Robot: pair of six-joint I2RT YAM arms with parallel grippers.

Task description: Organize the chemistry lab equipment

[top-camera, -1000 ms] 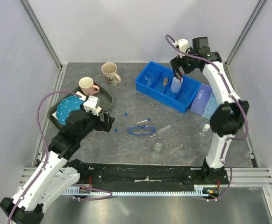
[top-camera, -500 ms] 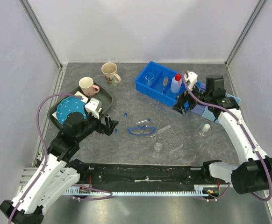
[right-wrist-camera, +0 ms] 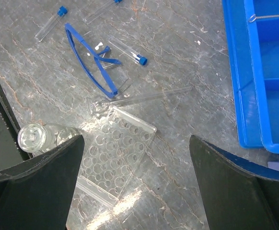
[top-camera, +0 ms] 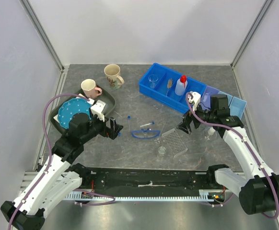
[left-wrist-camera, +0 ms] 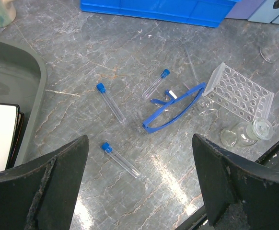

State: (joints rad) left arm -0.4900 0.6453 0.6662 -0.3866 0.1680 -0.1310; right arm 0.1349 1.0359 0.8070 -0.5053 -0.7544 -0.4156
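Closest to the counter's near edge, a small clear beaker (top-camera: 162, 151) stands just beside the clear tube rack (top-camera: 176, 142). The rack lies right of centre, its long axis slanting from far left to near right. The right end effector (top-camera: 184, 126) hovers just over the rack's far side, jaws wide apart and empty, so that arm is plainly the nearer one for the rack. The left end effector (top-camera: 114, 128), likewise spread and empty, hangs over the blue-capped tubes (left-wrist-camera: 113, 101), with the blue-framed goggles (top-camera: 146, 133) between the two arms. Farther back, the white squeeze bottle (top-camera: 180, 85) stands upright in the blue bin (top-camera: 164, 99).

A second ago the right end effector was up at that bottle. It has since swung back toward the near edge. The left has eased slightly toward the centre.
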